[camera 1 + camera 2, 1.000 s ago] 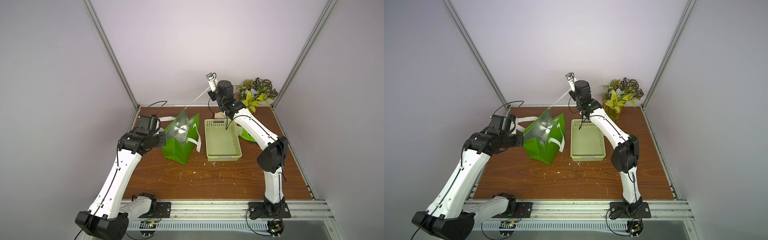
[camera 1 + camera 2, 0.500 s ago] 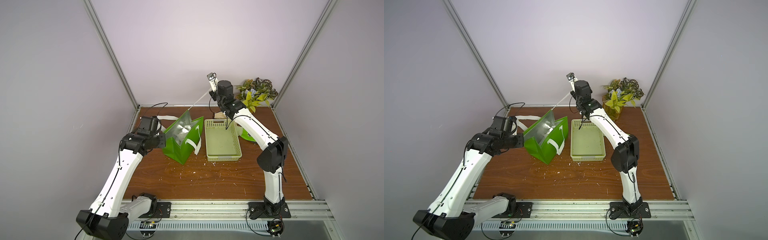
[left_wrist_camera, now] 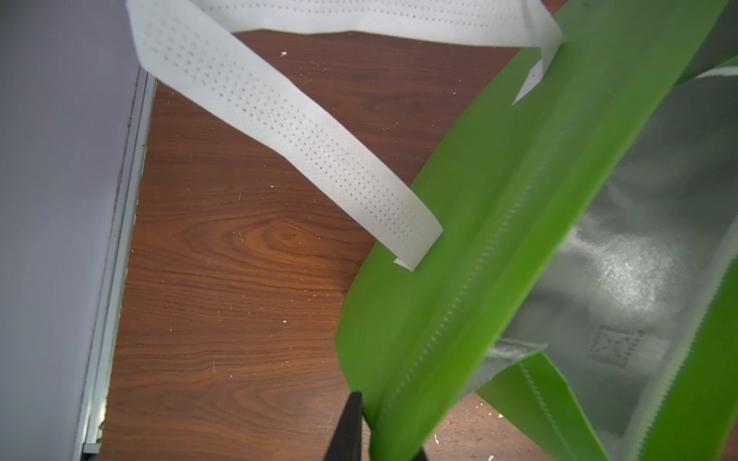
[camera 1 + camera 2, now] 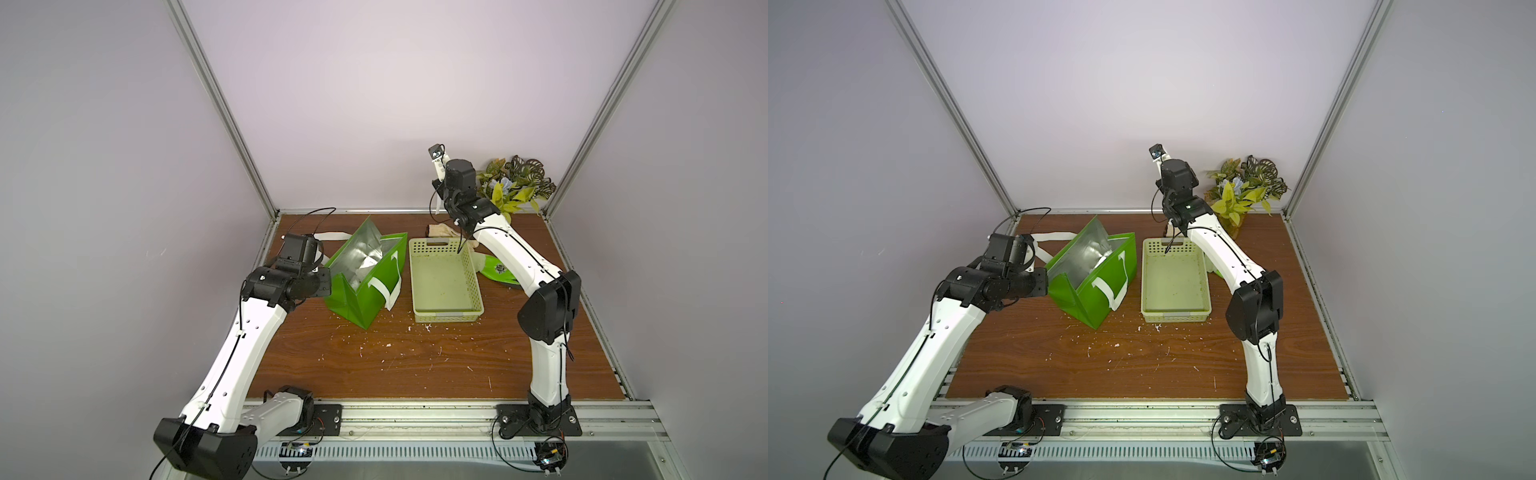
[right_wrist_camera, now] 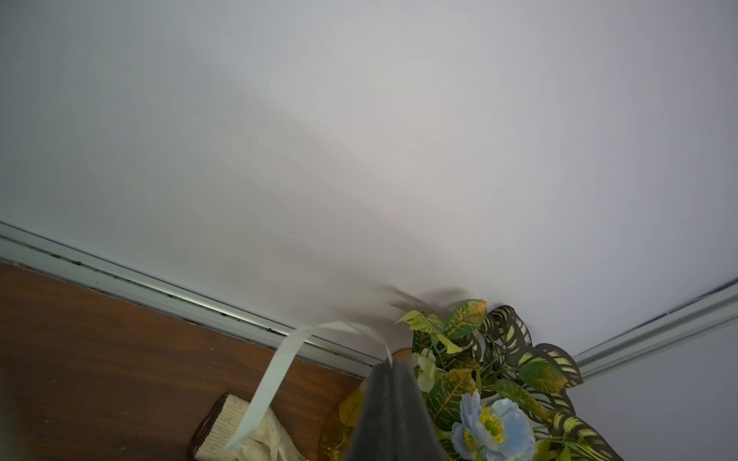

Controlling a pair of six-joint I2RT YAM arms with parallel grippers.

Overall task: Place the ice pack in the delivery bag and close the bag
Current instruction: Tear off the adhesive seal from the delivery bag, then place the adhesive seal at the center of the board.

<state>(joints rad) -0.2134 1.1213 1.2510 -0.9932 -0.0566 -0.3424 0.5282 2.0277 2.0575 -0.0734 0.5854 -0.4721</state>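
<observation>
delivery bag (image 4: 361, 299), a light, limp non-woven tote with crinkled foil lining (image 4: 357, 253) and perforated flat handle (image 3: 303, 131), gaping on the table (image 4: 415, 357) just beside the plastic basket (image 4: 446, 316); it probably buckles if pushed, so the stitched rim is the sound hold. left gripper (image 3: 383, 439) pinches that rim, jaws narrow; right gripper (image 5: 393, 371), raised, is closed on a loose white strip (image 5: 275, 383). ice pack not identifiable; a pale shape (image 4: 368, 261) inside may be it.

left hand (image 3: 383, 431) low, right hand (image 5: 389, 373) raised
</observation>
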